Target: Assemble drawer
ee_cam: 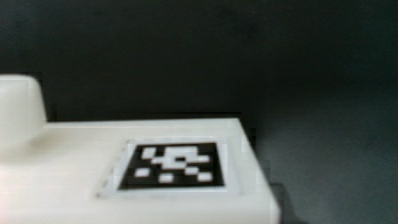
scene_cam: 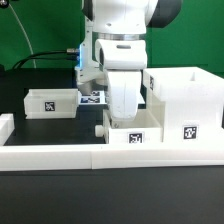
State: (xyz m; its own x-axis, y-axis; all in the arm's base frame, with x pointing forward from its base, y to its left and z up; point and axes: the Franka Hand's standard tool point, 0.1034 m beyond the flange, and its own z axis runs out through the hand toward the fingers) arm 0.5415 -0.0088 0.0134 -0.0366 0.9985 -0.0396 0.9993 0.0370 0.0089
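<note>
A small white tray (scene_cam: 132, 136) with a tag on its front wall sits at the front middle, against the tall open box case (scene_cam: 186, 98) on the exterior view's right. My gripper (scene_cam: 124, 120) reaches down into or onto this tray, and the tray wall hides its fingers. The wrist view shows the tray's tagged white face (ee_cam: 178, 165) very close, with a white rounded part (ee_cam: 15, 112) beside it. No fingers show there. A second tray (scene_cam: 50, 102) lies at the left.
A long low white border rail (scene_cam: 90, 158) runs along the front. The marker board (scene_cam: 92, 98) lies behind the arm. Dark table surface (ee_cam: 302, 60) shows beyond the tray in the wrist view.
</note>
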